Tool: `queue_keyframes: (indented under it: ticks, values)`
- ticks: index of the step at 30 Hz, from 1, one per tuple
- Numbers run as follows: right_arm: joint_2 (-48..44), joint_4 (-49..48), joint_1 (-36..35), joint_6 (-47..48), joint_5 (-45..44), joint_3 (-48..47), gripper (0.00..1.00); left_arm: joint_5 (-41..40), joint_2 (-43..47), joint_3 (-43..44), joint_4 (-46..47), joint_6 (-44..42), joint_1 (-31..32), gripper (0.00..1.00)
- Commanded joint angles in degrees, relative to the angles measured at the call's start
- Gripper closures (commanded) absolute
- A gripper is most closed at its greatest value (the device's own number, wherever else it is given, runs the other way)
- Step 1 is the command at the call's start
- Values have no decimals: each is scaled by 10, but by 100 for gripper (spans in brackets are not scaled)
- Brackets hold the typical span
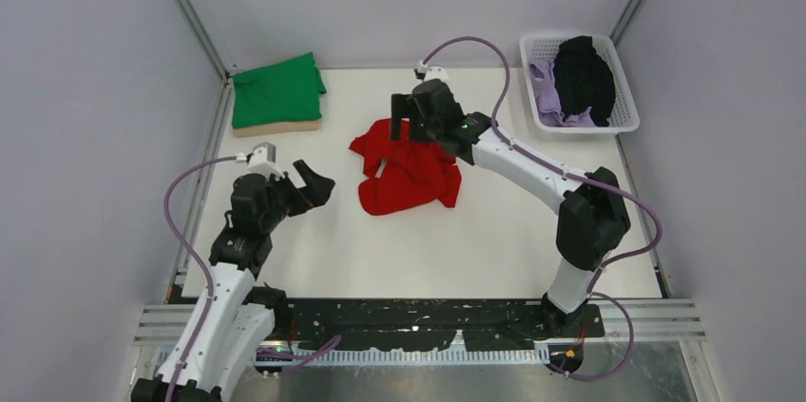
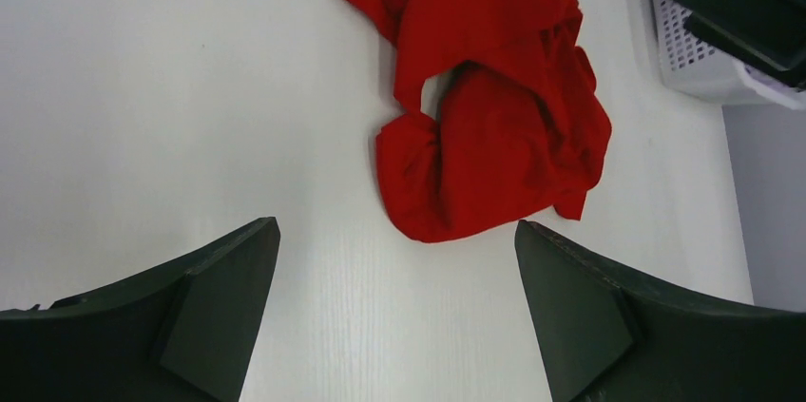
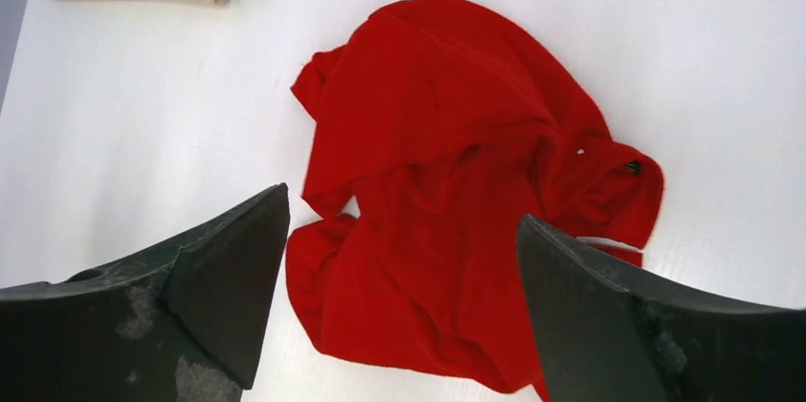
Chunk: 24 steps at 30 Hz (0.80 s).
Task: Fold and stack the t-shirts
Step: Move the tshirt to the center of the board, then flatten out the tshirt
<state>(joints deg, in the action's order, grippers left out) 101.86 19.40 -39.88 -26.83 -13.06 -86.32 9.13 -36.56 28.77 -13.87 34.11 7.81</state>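
Left claw [image 1: 317, 181] is spread wide with nothing in it, hanging over bare white tabletop [image 1: 494, 240], aimed right at the work. Far-left corner: folded green t-shirt [image 1: 278, 90] squared on top of a folded tan t-shirt [image 1: 281, 125]. I read that as the finished stack, parked out of the folding area. Centre: crumpled bright red t-shirt [image 1: 409, 174], bunched, sleeves and hem tangled, not flat at all. It lies well to the right of my left claw with clear table between; in the left wrist view it's ahead of the fingertips, not between them. Right claw [image 1: 406, 130] is also wide open and empty, pointing down over the far edge of the red shirt; in its wrist view the cloth lies below, in the gap between the fingers. Can't tell if the tips touch fabric; looks like a hover. Far right: white plastic mesh basket [image 1: 582, 128] holding a black garment [image 1: 585, 79] and a lavender garment [image 1: 546, 98], the waiting queue I'd guess. Judgement: red shirt needs spreading flat before any fold, one claw on each side.
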Motion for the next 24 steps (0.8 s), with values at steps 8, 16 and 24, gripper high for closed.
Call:
queue_keyframes:
  ticks: [8, 16, 24]
  values:
    - [-268, -138, 147, 1, 141, 325, 3, 23, -267, 140, 12, 4, 30, 1]
    - [-251, -129, 184, 14, 179, 389, 3, 95, -521, 294, 3, -16, 33, 11]
    - [-110, -149, 186, 34, 174, 306, 16, 127, -644, 370, -7, -12, 42, 23]
